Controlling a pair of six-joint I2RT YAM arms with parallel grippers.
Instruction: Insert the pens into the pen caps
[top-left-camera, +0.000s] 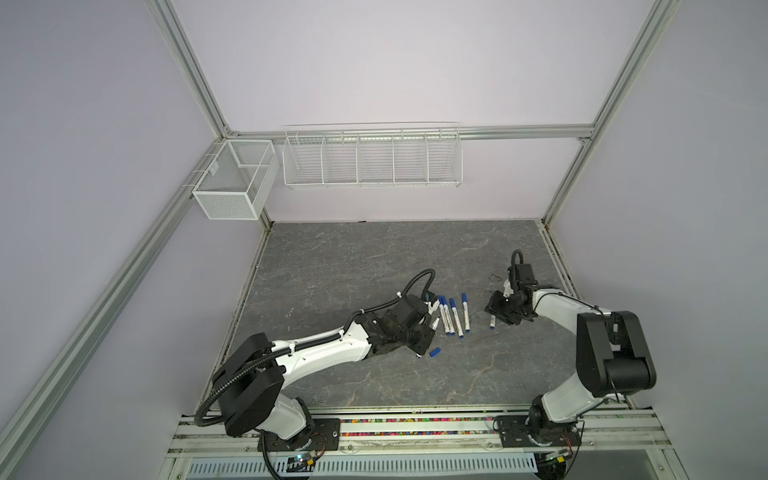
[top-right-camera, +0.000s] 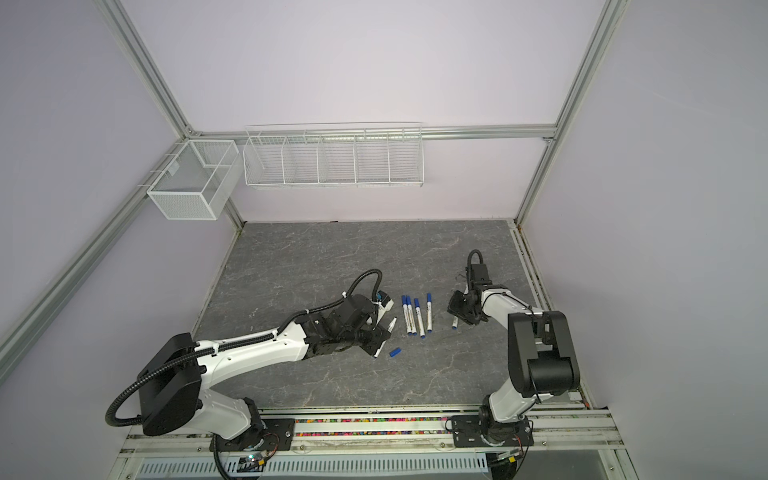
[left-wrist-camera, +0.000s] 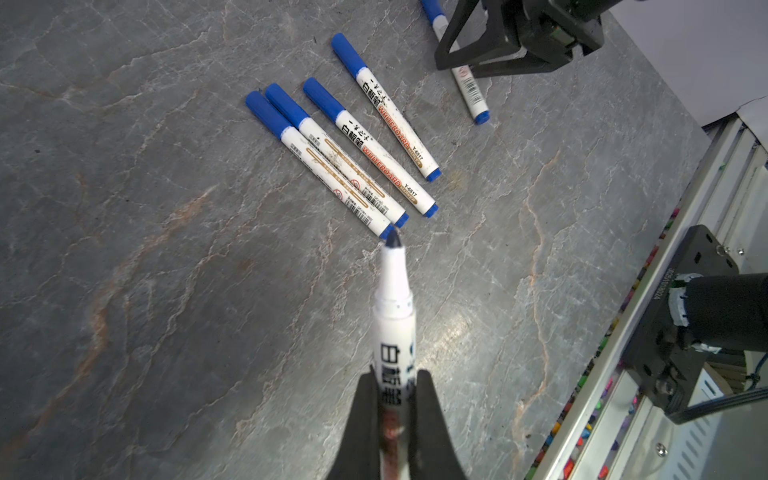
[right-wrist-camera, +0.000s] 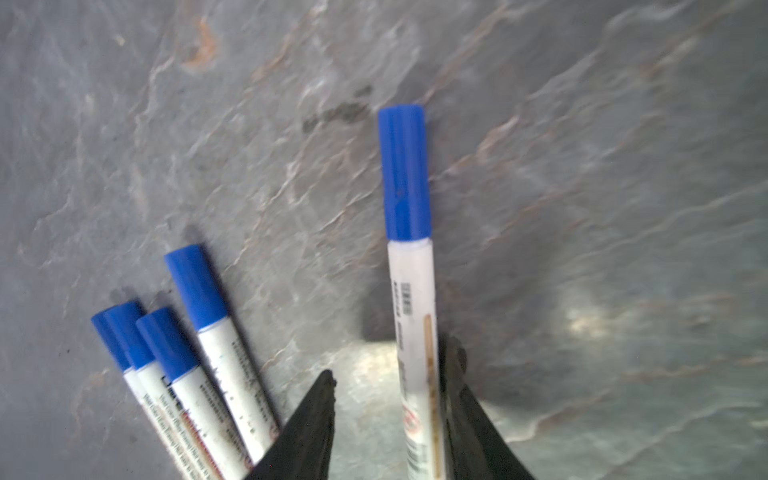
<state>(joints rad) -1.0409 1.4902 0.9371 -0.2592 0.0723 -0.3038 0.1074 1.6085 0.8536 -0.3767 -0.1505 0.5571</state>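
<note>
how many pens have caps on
5: four capped pens side by side on the table; a fifth under the open right gripper. The pen in the left gripper is uncapped. None seem hidden.

2 top views overlook tabletop (top-left-camera: 374, 257); wrist views close.

Four capped white plastic marker pens (left-wrist-camera: 370, 147) are lying side by side at the middle of the grey stone-patterned tabletop (top-left-camera: 374, 257), caps pointing to 12 o'clock. At their 3 o'clock a fifth capped white marker pen (top-left-camera: 492, 321) is lying between the fingers (right-wrist-camera: 307, 424) of the right gripper (right-wrist-camera: 390, 357). At their 7 o'clock a loose blue plastic pen cap (top-left-camera: 435, 353) is lying. At its 10 o'clock the left gripper (left-wrist-camera: 392, 374) is holding an uncapped white marker pen (left-wrist-camera: 394, 316), tip pointing to 1 o'clock.
</note>
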